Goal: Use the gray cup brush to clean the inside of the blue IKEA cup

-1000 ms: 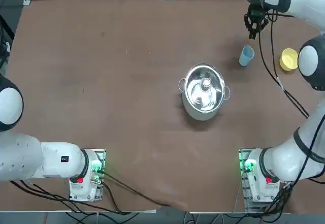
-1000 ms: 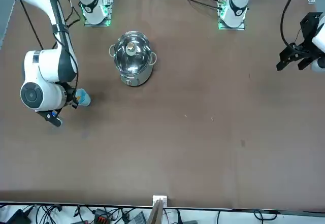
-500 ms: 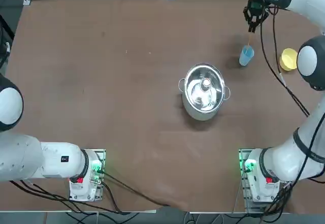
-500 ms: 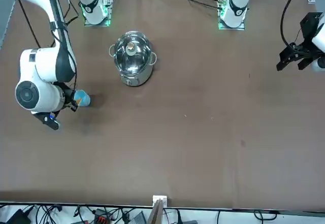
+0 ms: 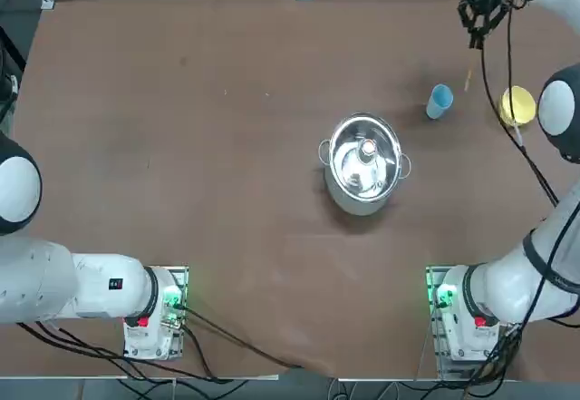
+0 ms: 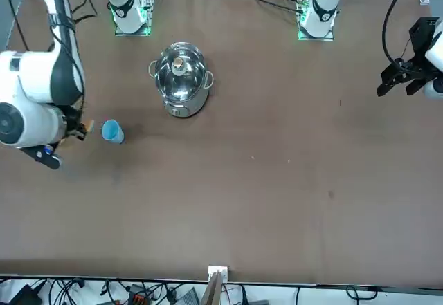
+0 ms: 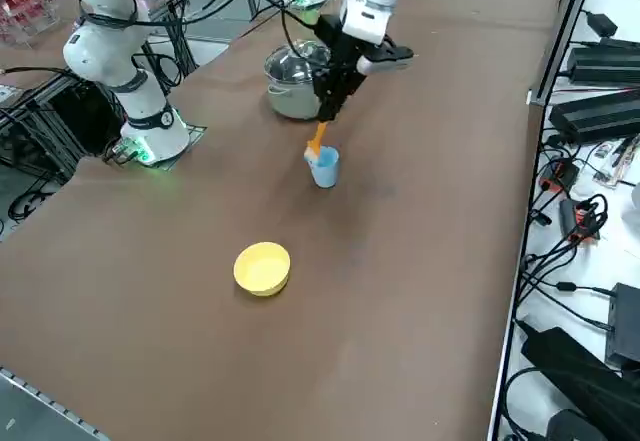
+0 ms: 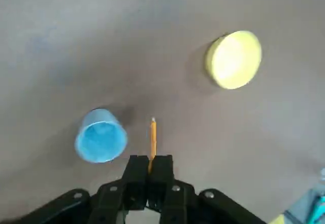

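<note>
Since the earlier pictures the right pincer (image 8: pixel 150 176) has been lifted up and carried away from the blue IKEA cup (image 5: pixel 439 102), so that in the top view it now hangs near the far edge of the tabletop (image 5: pixel 227 191) rather than just over the cup. The gray cup brush (image 8: pixel 153 138), seen as a slim orange stick, is held clamped between the closed fingers and hangs clear of the cup in the air.

By this withdrawal it is judged that the scrubbing pass is over or paused, and that the brush would have to be lowered again for more cleaning.

The blue cup stands upright and nothing is seen inside it. A yellow cup (image 5: pixel 517 106) stands well apart and appears empty. In the steel pot (image 5: pixel 364 164) only a bright roundish patch can be seen; what it is cannot be told.
</note>
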You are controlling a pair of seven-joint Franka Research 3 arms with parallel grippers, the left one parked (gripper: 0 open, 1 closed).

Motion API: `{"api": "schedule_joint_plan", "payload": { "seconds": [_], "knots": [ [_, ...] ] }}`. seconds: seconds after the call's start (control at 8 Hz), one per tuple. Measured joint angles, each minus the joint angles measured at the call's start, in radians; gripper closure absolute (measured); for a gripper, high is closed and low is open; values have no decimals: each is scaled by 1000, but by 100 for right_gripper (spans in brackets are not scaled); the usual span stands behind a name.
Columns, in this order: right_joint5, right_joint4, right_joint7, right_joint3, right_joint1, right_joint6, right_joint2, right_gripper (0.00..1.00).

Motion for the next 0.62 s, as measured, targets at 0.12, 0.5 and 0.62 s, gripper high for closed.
{"api": "schedule_joint_plan", "payload": {
  "seconds": [0.12, 0.5, 0.62],
  "knots": [
    [-44, -4, -28, -22, -8, -3, 4, 96],
    [-200, -80, -37, -35, -58, 135, 48, 96],
    [-253, -127, -37, -37, -88, 227, 59, 96]
  ]
}}
